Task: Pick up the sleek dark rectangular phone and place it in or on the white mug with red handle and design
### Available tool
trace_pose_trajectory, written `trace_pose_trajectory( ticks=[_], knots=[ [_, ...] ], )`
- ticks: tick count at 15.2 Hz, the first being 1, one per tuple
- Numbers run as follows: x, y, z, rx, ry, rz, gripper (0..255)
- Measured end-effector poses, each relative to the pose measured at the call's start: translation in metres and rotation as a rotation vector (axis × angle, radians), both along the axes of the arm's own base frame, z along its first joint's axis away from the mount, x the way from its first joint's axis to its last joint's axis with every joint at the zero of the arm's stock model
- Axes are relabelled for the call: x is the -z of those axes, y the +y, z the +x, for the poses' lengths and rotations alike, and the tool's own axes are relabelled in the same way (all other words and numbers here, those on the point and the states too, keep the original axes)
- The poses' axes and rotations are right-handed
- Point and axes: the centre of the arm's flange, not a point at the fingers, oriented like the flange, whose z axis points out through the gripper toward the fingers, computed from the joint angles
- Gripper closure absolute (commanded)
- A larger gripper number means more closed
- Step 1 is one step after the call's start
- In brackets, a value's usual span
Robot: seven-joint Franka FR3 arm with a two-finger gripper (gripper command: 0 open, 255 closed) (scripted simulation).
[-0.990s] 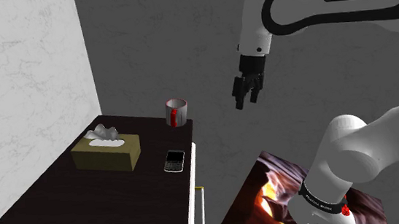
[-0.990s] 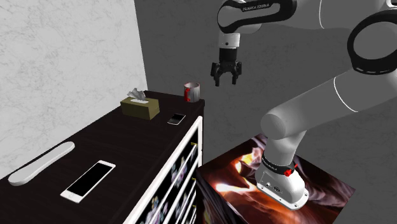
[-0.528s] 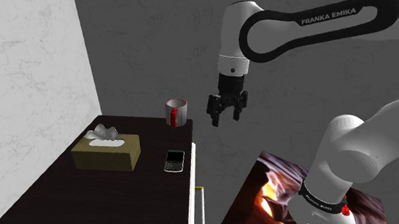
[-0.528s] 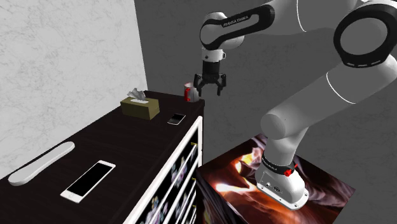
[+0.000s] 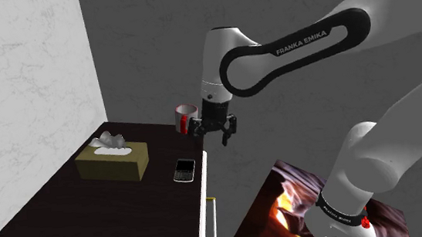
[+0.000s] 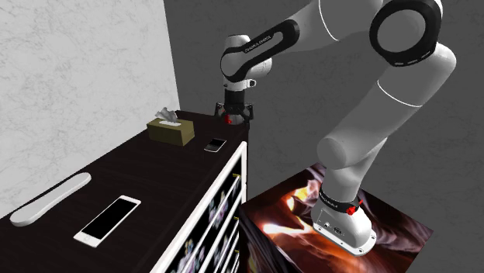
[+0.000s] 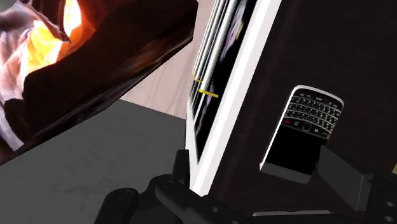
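Phone, dark keypad type, flat near table edge, at 7 o'clock of gripper in shoulder view, mug beyond; approach step, fingers spread, empty; next probably descend, straddle phone, close.

Three cameras: two outside and raised, one on the hand.
Shoulder view looks down from beside the stand; second exterior stands farther back along the bench; both share hand, bench, stand. Wrist view looks close beneath the hand at the bench edge.
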Motion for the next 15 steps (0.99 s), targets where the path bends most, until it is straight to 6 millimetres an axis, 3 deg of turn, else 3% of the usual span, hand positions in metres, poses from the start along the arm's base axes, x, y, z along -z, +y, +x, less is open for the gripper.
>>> trace_pose_trajectory(
  ticks=[7,15],
  knots=[
    [0.051,0.044,0.052,0.197,-0.020,-0.014,0],
    [0.091,0.050,0.060,0.218,-0.023,-0.014,0]
  ],
)
